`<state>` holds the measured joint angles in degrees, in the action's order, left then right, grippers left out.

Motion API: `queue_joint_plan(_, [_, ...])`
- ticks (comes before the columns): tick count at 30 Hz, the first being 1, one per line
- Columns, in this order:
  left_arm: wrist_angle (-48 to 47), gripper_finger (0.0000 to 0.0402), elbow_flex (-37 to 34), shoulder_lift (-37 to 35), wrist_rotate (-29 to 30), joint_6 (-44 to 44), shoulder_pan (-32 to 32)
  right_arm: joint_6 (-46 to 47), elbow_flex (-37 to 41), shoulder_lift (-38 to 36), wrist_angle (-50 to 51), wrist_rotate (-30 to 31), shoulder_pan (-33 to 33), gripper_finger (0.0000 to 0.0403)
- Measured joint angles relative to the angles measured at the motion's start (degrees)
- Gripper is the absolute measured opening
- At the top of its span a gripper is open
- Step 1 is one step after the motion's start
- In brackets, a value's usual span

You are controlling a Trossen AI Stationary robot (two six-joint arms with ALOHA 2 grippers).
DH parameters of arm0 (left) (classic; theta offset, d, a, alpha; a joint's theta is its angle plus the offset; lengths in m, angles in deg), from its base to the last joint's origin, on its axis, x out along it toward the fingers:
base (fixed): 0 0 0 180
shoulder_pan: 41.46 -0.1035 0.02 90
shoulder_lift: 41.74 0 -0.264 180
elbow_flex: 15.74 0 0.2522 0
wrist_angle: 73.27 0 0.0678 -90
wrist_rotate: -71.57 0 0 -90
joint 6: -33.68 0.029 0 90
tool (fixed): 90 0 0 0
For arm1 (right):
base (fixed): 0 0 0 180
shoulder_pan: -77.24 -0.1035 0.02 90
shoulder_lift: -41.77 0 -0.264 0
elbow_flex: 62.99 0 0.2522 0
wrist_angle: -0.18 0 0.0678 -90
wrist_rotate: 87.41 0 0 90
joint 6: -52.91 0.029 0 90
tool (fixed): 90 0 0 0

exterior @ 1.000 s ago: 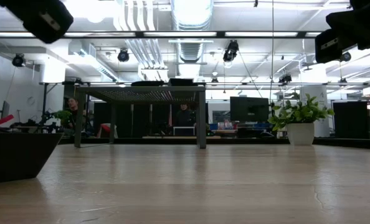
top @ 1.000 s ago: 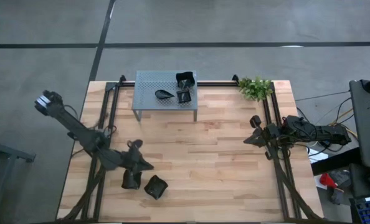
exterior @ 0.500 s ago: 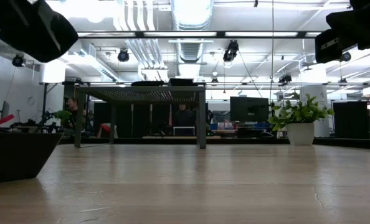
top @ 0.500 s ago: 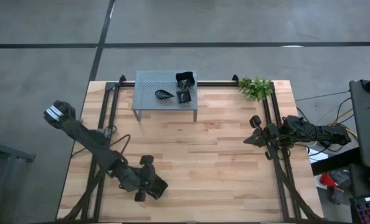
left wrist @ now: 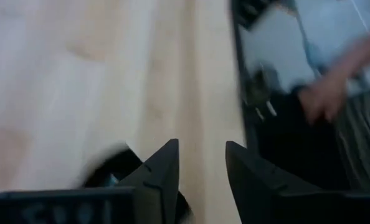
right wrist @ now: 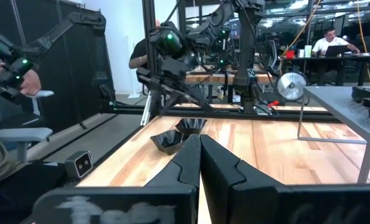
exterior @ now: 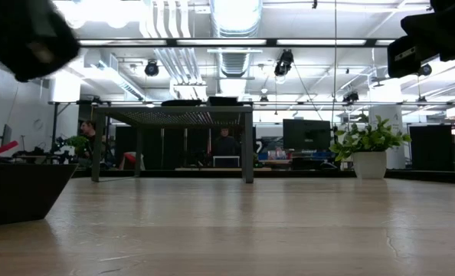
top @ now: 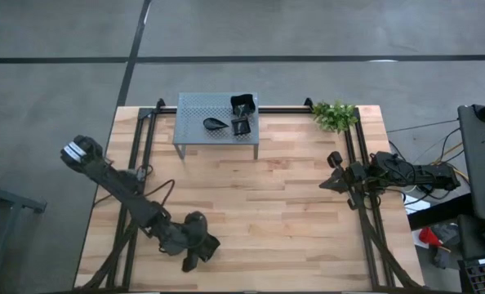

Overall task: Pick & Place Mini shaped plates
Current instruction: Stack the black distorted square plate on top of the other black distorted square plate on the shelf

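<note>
At table's front-left | left gripper moved over plate, jaws now spread, nothing held | right gripper parked, clenched | pick judged next

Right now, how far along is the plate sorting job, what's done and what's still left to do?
Done: three small black plates sit on the grey shelf. In hand: nothing is gripped; the left gripper is open above the two plates near the table's front left. The right gripper waits shut at the right side. Left: both of those plates still lie on the table.
</note>
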<state>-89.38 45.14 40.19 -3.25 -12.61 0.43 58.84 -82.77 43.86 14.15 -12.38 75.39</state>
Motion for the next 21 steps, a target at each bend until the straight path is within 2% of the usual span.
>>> queue_joint_plan(4, [-1.1, 0.0119, -0.6, 0.5, -3.1, 4.2, 3.4, 0.0, 0.0, 0.0, 0.0, 0.0, 0.0, 0.0008])
queue_joint_plan(9, [-4.7, 0.0108, -0.7, 1.2, -1.0, 8.0, 6.6, 0.0, 0.0, 0.0, 0.0, 0.0, 0.0, 0.0008])
queue_joint_plan(21, [-5.1, 0.0096, -1.4, 6.8, 0.1, 9.8, 7.3, 0.0, 0.0, 0.0, 0.0, 0.0, 0.0, 0.0008])
